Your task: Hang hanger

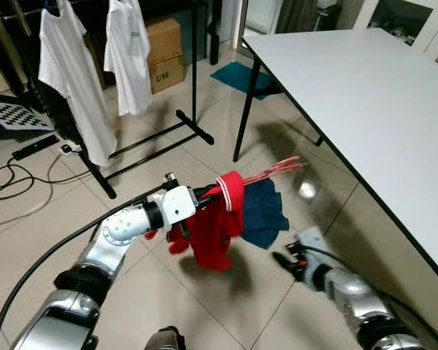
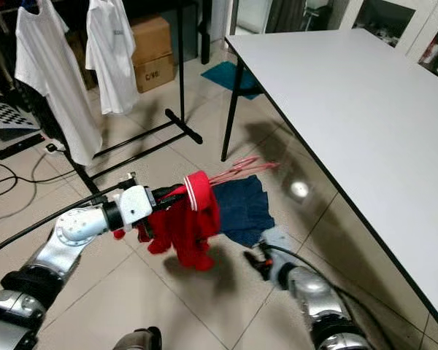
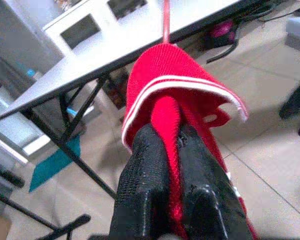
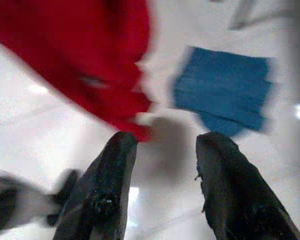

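Holding: left gripper [image 1: 204, 194] clamped on red garment [image 1: 213, 226] draped over pink hanger [image 1: 277, 170], above the floor | right gripper [image 4: 162, 142] fingers apart, low | risk: garment may slide off before reaching clothes rack [image 1: 150, 146].

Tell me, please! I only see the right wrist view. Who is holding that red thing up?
Observer: The left gripper is shut on the red sweater, holding it above the floor.
Operator: Is there a hanger in it?
Observer: Yes, a pink hanger pokes out of its collar, toward the table.
Operator: Where could it hang?
Observer: A black rack with white shirts stands ahead, on the robot's left.
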### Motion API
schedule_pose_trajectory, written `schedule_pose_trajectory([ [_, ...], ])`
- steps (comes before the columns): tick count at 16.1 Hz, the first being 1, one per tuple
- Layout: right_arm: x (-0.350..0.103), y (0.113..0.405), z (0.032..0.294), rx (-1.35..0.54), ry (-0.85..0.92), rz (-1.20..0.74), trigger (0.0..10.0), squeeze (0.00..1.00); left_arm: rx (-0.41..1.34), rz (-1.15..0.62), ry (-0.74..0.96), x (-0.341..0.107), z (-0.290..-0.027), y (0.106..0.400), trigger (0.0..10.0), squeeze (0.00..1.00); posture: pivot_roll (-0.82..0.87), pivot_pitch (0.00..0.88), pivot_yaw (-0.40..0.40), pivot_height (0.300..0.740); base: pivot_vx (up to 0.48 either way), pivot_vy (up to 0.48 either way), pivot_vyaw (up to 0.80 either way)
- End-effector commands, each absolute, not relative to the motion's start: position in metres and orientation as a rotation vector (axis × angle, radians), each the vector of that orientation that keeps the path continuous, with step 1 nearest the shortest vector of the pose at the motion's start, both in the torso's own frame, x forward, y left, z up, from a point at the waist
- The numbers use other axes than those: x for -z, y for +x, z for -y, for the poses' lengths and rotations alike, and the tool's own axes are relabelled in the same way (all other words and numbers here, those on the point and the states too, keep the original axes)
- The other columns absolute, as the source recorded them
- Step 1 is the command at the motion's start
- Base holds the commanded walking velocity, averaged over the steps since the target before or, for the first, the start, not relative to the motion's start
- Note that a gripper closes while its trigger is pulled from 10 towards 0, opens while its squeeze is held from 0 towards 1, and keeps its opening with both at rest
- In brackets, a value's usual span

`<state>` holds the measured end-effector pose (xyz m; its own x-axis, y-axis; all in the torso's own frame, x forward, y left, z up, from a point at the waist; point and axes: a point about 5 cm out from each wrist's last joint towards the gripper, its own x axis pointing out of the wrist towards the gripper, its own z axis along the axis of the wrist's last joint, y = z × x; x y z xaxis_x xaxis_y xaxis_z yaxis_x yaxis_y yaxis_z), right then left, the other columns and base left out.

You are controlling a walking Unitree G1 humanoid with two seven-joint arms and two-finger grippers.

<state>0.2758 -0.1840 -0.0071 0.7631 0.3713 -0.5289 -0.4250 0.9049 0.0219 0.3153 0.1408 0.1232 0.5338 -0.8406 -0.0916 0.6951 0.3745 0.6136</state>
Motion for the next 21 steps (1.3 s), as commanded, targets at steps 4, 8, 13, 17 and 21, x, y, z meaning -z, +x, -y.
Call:
schedule_pose_trajectory([
  [4,0.023,0.26,0.178,-0.444,-0.176,-0.57,10.0,0.0,1.172,0.335,0.69,-0.144,-0.146,0.293,10.0,0.0,0.19,0.096,-0.035,0.74,0.0,0.0,0.0],
  [8,0.021,0.26,0.162,-0.53,-0.209,-0.507,10.0,0.0,1.249,0.332,0.705,-0.152,-0.148,0.283,10.0,0.0,0.2,0.098,-0.034,0.74,0.0,0.0,0.0],
  [13,0.021,0.259,0.159,-0.517,-0.246,-0.47,10.0,0.0,1.362,0.339,0.712,-0.167,-0.146,0.272,10.0,0.0,0.2,0.102,-0.024,0.74,0.0,0.0,0.0],
  [17,0.023,0.255,0.14,-0.564,-0.145,-0.445,10.0,0.0,1.478,0.359,0.732,-0.183,-0.144,0.261,10.0,0.0,0.21,0.097,-0.006,0.74,0.0,0.0,0.0],
  [21,0.019,0.259,0.125,-0.585,-0.07,-0.426,10.0,0.0,1.569,0.341,0.73,-0.175,-0.14,0.249,10.0,0.0,0.21,0.091,0.001,0.74,0.0,0.0,0.0],
])
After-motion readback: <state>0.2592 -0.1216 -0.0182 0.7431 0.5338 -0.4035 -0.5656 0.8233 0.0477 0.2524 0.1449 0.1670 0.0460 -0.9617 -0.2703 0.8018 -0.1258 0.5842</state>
